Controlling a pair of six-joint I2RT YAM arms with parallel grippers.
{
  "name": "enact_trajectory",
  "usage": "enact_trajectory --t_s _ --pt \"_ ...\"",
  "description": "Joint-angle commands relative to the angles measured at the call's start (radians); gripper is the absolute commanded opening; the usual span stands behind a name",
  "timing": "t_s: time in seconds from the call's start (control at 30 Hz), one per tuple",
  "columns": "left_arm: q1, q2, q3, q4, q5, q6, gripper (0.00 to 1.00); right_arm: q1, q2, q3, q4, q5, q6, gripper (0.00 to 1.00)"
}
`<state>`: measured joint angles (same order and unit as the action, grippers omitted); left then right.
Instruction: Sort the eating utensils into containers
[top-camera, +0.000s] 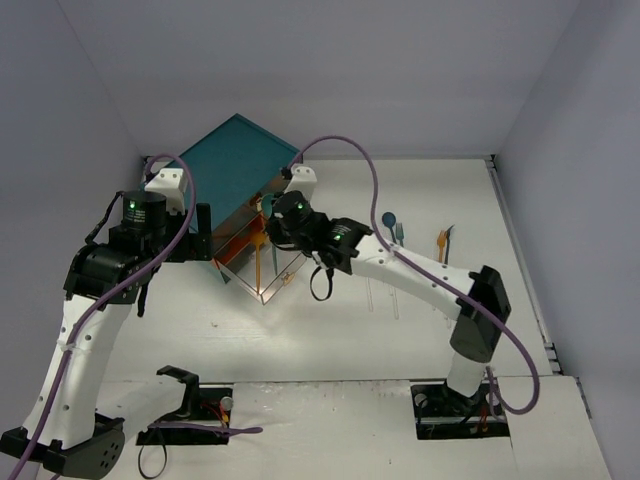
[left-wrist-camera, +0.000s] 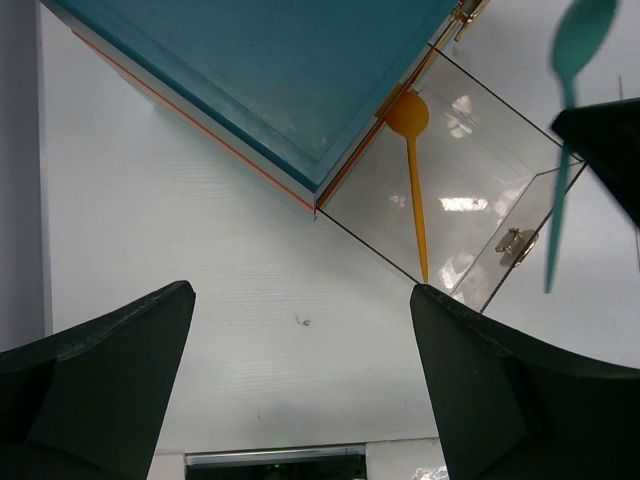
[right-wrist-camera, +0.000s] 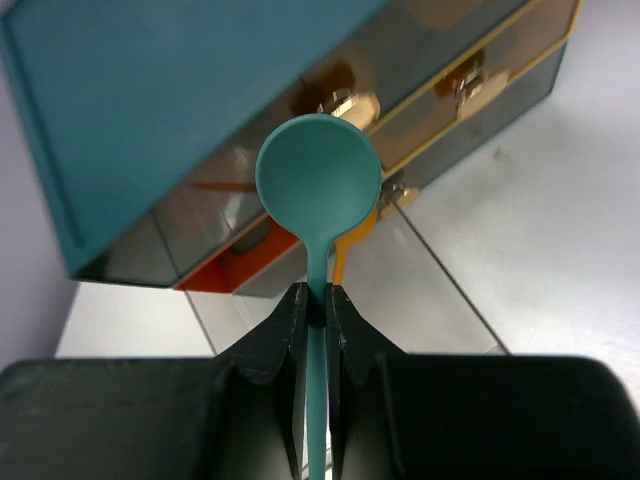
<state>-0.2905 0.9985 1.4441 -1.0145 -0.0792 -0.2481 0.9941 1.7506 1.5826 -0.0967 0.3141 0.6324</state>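
Observation:
My right gripper (right-wrist-camera: 317, 300) is shut on the neck of a teal spoon (right-wrist-camera: 318, 180), its bowl pointing away from the wrist. It hovers over a pulled-out clear drawer (left-wrist-camera: 480, 200) of the teal chest (top-camera: 235, 160). An orange spoon (left-wrist-camera: 413, 180) lies inside that drawer. In the left wrist view the teal spoon (left-wrist-camera: 570, 80) hangs over the drawer's far corner. My left gripper (left-wrist-camera: 300, 295) is open above bare table, just left of the drawer, holding nothing. More utensils lie on the table to the right: a blue spoon (top-camera: 388, 220) and an orange one (top-camera: 441, 243).
Closed clear drawers with gold knobs (right-wrist-camera: 350, 105) sit in the chest front. The chest stands turned at an angle at the back left, near the wall. Faint clear utensils (top-camera: 385, 295) lie under the right arm. A purple cable (top-camera: 370, 190) loops above the right arm.

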Motion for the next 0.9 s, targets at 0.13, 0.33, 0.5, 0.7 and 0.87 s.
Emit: enact_trajectory --t_s 0.13,0.33,0.5,0.7,0.87 --pt "0.005 -0.017 0.033 0.028 -0.003 -0.004 0.88 0.066 0.081 0.033 0.083 0.056 0.088 0.08" --pt "0.005 -0.02 0.025 0.028 -0.003 -0.003 0.88 0.059 -0.006 -0.036 0.075 0.114 -0.024 0.36" --pt "0.005 -0.022 0.023 0.028 -0.001 -0.005 0.88 -0.024 -0.126 -0.139 0.033 0.123 -0.083 0.45" --pt "0.005 -0.02 0.016 0.028 0.009 -0.007 0.88 -0.248 -0.261 -0.311 -0.001 0.033 -0.166 0.45" --pt "0.005 -0.026 0.007 0.026 0.016 -0.008 0.88 -0.457 -0.249 -0.379 -0.035 -0.1 -0.262 0.41"
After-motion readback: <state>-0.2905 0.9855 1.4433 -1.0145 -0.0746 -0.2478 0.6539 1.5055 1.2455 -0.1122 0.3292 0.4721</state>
